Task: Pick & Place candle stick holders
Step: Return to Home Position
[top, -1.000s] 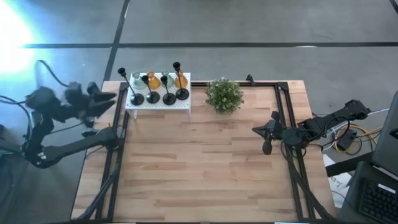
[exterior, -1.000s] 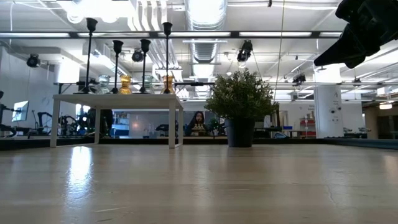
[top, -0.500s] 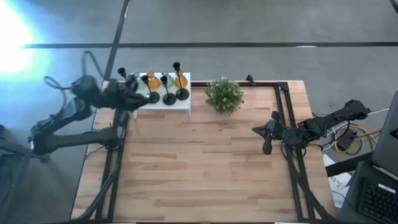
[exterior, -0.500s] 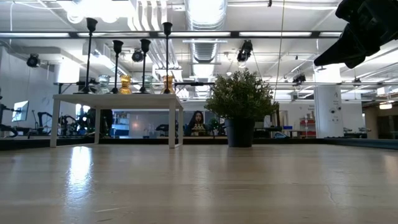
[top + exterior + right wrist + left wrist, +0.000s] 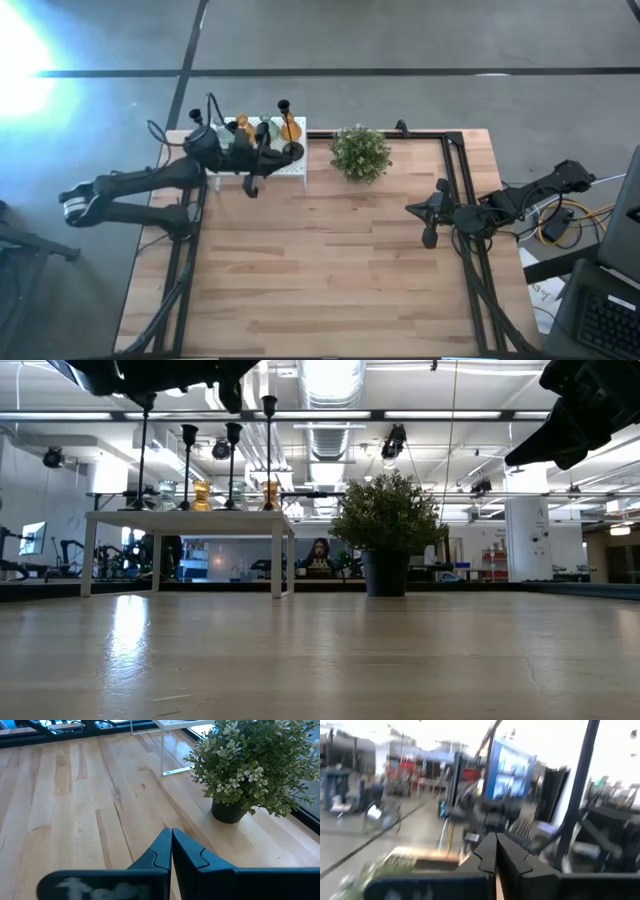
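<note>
The left gripper (image 5: 495, 841) has its jaws pressed together with nothing between them. In the high view it hangs over the right part of the shelf (image 5: 290, 170), and its arm lies across the shelf top. The holders (image 5: 290, 128) all stand upright on the shelf, black stemmed ones among squat amber and clear ones, none left on the table.

The risk lies in that arm. In the low view its dark bulk sits right at the cups of the tall black holders, and I cannot tell whether it touches them. If the arm swings back over the shelf without first rising, it would likely clip those thin stems. A toppled one could knock its close-packed neighbours or send a glass one off the shelf. The cable looped behind the shelf could also catch a stem.

The right gripper (image 5: 171, 840), likewise closed and empty, waits well away from the shelf, beyond the plant (image 5: 360, 152), and seems no threat.
</note>
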You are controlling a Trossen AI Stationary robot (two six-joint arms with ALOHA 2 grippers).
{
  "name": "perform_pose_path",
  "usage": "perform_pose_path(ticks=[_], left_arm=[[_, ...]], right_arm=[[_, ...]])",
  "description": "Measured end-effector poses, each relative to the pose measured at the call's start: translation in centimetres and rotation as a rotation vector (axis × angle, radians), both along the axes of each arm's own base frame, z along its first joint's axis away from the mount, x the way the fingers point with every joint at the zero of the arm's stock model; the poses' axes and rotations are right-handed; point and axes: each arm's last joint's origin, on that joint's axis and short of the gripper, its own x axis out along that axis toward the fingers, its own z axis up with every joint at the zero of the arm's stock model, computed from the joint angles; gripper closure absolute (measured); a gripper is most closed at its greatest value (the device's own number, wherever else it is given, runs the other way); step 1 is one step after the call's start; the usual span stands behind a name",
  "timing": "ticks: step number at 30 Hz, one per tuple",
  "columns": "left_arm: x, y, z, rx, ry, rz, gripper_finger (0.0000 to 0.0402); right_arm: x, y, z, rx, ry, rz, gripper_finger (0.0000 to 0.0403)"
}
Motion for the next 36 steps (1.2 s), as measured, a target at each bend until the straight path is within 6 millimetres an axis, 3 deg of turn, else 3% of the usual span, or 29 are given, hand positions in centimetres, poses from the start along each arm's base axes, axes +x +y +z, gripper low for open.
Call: perform_pose_path(ticks=[3,8,12,17,22,27,36], left_arm=[[0.3,0.1,0.3,-0.048,-0.071,-0.021,0.0388],[1.3,0.6,-1.4,-0.143,0.019,-0.022,0.0383],[1.1,0.5,-1.0,-0.229,0.009,-0.055,0.0384],[1.0,-1.1,-0.7,0.031,-0.018,-0.147,0.0378],[0.4,-3.1,-1.0,0.122,-0.045,-0.172,0.0366],[-1.2,-5.2,-2.6,0.155,-0.066,-0.145,0.0367],[-4.5,-7.2,-7.9,0.217,-0.131,-0.056,0.0367]], right_arm=[[0.0,0.0,0.0,0.0,0.0,0.0,0.0394],[0.0,0.0,0.0,0.0,0.0,0.001,0.0394],[0.0,0.0,0.0,0.0,0.0,0.001,0.0394],[0.0,0.0,0.0,0.0,0.0,0.0,0.0394],[0.0,0.0,0.0,0.0,0.0,0.0,0.0394],[0.0,0.0,0.0,0.0,0.0,0.0,0.0394],[0.0,0.0,0.0,0.0,0.0,0.0,0.0394]])
